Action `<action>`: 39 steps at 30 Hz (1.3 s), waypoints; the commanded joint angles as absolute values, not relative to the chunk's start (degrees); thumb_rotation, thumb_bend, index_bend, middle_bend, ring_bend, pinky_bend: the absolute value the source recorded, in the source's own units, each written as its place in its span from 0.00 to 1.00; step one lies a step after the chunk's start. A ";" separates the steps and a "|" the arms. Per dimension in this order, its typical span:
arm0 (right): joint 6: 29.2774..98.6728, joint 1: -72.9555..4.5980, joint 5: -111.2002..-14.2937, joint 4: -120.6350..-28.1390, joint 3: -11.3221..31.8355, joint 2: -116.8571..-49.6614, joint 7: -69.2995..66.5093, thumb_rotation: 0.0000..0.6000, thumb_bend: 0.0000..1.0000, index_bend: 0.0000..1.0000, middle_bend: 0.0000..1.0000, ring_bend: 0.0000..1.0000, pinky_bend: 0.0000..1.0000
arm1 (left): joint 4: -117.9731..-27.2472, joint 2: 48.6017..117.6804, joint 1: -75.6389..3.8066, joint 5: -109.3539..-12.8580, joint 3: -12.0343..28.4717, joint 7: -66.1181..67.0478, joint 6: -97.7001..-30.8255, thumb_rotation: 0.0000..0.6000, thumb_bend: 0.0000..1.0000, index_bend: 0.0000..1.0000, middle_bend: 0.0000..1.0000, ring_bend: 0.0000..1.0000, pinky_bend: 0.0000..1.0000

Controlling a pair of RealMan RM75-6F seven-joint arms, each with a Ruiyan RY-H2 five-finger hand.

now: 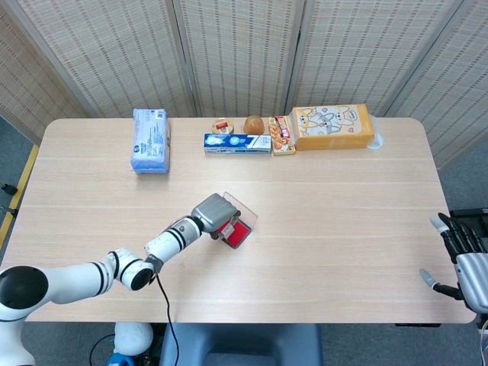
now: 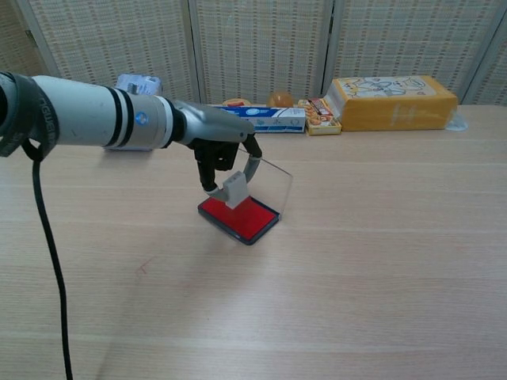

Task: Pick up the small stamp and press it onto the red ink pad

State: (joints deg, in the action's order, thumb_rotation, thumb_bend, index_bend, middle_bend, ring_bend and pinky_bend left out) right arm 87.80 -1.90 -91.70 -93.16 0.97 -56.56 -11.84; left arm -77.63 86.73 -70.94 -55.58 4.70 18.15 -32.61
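Observation:
My left hand [image 2: 220, 149] [image 1: 214, 211] holds the small stamp [image 2: 234, 190], a pale grey-white block, between its fingers. The stamp hangs just above the red ink pad [image 2: 240, 218] [image 1: 237, 232], tilted, over the pad's near-left part. The pad sits in a dark tray with its clear lid [image 2: 272, 184] standing open behind it. In the head view the hand covers only part of the stamp. My right hand [image 1: 464, 258] stays at the table's far right edge, open and holding nothing.
Along the back edge lie a blue tissue pack [image 1: 150, 139], a toothpaste box [image 1: 237, 142], a small round tin [image 1: 223, 125], a brown ball [image 1: 253, 123], a snack bar [image 1: 281, 134] and a yellow box [image 1: 334, 126].

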 commanded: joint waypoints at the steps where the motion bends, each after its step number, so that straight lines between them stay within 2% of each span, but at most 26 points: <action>1: 88.05 -1.76 -91.89 -93.12 0.86 -56.73 -11.49 1.00 0.25 0.00 0.00 0.00 0.00 | -87.62 80.83 -69.84 -48.93 2.42 26.75 -40.37 1.00 0.32 0.69 1.00 1.00 0.94; 8: 87.46 -1.99 -92.35 -93.42 0.50 -57.10 -9.84 1.00 0.25 0.00 0.00 0.00 0.00 | -90.97 80.24 -67.62 -46.48 0.39 29.96 -45.18 1.00 0.32 0.69 1.00 1.00 0.94; 20: 86.38 -2.52 -92.88 -93.70 0.01 -57.35 -8.37 1.00 0.25 0.00 0.00 0.00 0.00 | -87.17 83.85 -62.12 -50.41 -1.98 27.06 -46.46 1.00 0.32 0.69 1.00 1.00 0.94; 39: 85.81 -2.94 -92.51 -94.09 0.08 -57.83 -6.97 1.00 0.25 0.00 0.00 0.00 0.00 | -82.51 87.50 -58.71 -54.35 -0.91 25.62 -45.47 1.00 0.32 0.67 1.00 1.00 0.94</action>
